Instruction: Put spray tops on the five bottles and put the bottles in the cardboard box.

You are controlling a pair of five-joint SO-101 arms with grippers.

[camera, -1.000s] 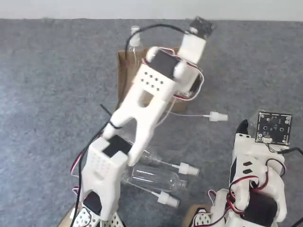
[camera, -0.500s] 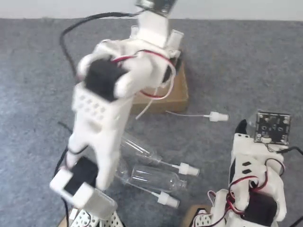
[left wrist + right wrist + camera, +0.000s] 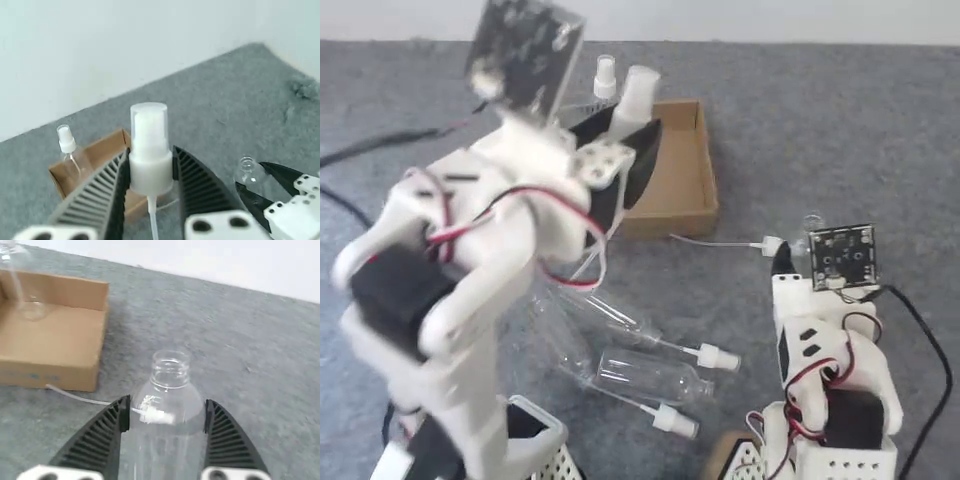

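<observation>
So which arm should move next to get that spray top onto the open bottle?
Likely the left. The left fingers grip the spray top, tube hanging down, raised high. The right fingers hold the open bottle upright, neck up, so that arm need only hold steady.

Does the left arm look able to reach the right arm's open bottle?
Probably yes. The open bottle is held upright by the right arm, its mouth uncovered with nothing above it; the left arm has a spray top in its jaws.
</observation>
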